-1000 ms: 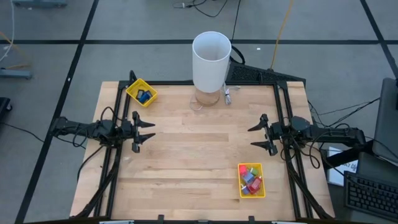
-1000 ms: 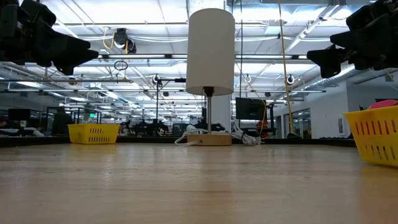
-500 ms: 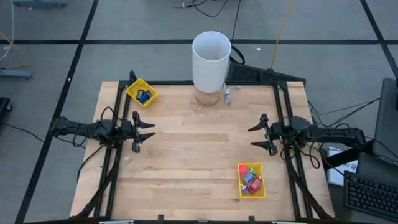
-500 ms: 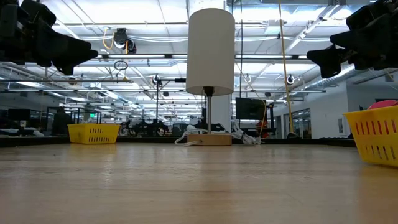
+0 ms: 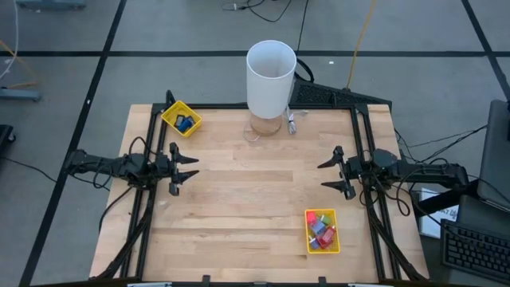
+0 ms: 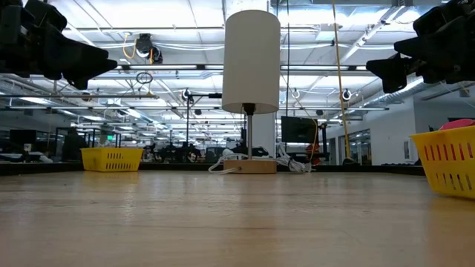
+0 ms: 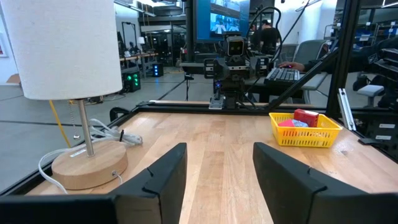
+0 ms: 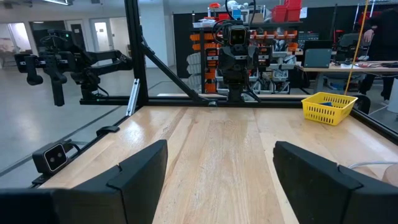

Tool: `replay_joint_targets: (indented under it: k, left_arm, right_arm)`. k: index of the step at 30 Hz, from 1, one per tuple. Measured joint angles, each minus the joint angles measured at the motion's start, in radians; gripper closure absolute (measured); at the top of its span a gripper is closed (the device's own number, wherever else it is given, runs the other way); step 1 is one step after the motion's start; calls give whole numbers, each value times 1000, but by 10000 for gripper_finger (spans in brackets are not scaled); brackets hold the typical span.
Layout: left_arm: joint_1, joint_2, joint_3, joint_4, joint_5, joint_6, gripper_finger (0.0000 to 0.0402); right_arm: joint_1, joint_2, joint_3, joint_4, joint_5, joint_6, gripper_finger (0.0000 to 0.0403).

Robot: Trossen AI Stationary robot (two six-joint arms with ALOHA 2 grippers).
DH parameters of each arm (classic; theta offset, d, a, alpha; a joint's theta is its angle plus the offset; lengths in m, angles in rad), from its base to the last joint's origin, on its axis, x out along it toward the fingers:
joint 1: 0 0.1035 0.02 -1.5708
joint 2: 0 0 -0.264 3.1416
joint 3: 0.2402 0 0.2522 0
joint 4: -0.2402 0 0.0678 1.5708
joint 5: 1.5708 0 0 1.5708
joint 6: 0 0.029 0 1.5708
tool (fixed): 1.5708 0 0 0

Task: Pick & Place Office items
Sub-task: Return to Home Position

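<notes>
Over opposite sides of the table [image 5: 255, 199], left claw [image 5: 190, 168] and right claw [image 5: 325, 175] hung spread wide, office items [image 5: 321, 231] lying in two yellow trays [image 5: 307, 235].

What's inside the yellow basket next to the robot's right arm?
The yellow mesh basket holds a heap of small blocky pieces: red, green, light blue and pink show. Whatever lies under the top ones is covered.

From above, we could not tell apart the small pieces [image 5: 184, 123] in the far yellow tray [image 5: 166, 115]. At table height the near tray [image 6: 445, 163] ran off the picture's edge, and its wall hid everything inside but a pink top [image 6: 461, 124].
</notes>
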Motion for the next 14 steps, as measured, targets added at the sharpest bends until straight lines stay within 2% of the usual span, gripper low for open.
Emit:
replay_joint_targets:
  k: [14]
  left_arm:
    - [0, 0, 0, 0, 0, 0, 189]
  right_arm:
    - [0, 0, 0, 0, 0, 0, 124]
